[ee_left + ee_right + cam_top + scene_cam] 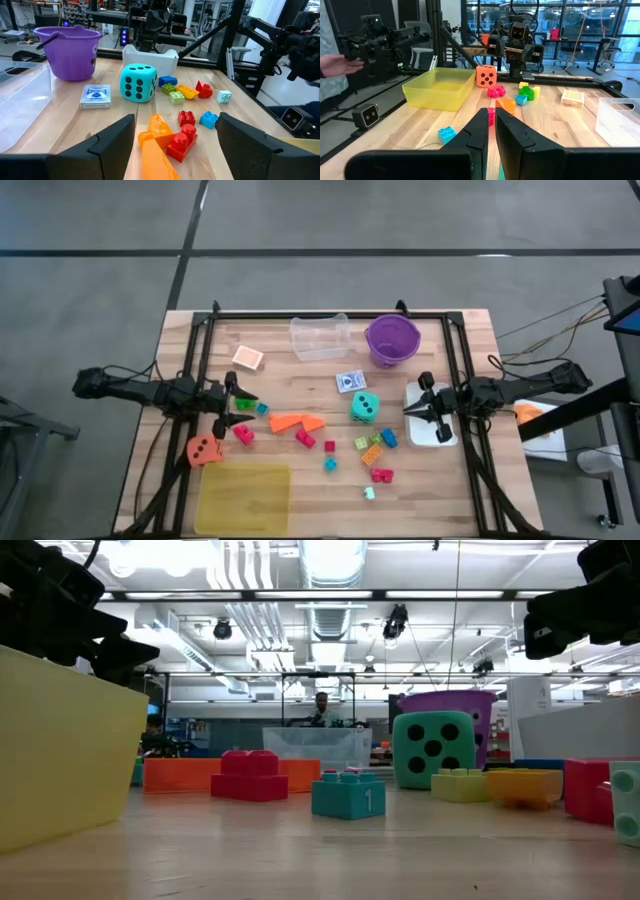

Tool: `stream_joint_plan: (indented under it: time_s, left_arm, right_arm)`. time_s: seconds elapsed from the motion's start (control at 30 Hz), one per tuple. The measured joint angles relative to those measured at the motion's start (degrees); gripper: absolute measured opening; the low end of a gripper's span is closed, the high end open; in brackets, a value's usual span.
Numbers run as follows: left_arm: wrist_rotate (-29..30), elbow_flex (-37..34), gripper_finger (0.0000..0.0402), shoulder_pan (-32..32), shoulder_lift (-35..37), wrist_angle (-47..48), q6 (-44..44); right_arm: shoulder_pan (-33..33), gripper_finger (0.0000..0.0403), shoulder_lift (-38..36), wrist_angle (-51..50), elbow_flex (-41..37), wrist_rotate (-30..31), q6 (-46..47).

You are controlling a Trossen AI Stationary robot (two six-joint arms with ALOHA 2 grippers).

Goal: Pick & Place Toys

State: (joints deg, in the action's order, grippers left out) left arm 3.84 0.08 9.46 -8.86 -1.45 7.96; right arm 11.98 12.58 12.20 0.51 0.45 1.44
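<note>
The left gripper (240, 402) hangs with jaws wide and empty over the green and blue bricks. The right gripper (410, 409) has jaws closed on nothing, beside the big teal plastic die (364, 407)

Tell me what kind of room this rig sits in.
Probably a robotics lab or open workshop: a wooden table in a black frame on a concrete floor, other robot stations beyond it, and ceiling ducts with strip lights overhead.
</note>
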Motion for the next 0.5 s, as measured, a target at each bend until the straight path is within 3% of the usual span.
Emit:
stream_joint_plan:
  time_s: [0.37, 0.5]
  left_arm:
    - [0.01, 0.00, 0.0274, -0.01, 0.02, 0.00, -0.33]
    - [0.50, 0.00, 0.0274, -0.01, 0.00, -0.05, -7.65]
  right_arm:
    - [0.00, 0.0028, 0.00, 0.00, 0.00, -0.01, 0.01]
    - [-0.01, 0.0028, 0.00, -0.01, 0.00, 0.00, -0.07]
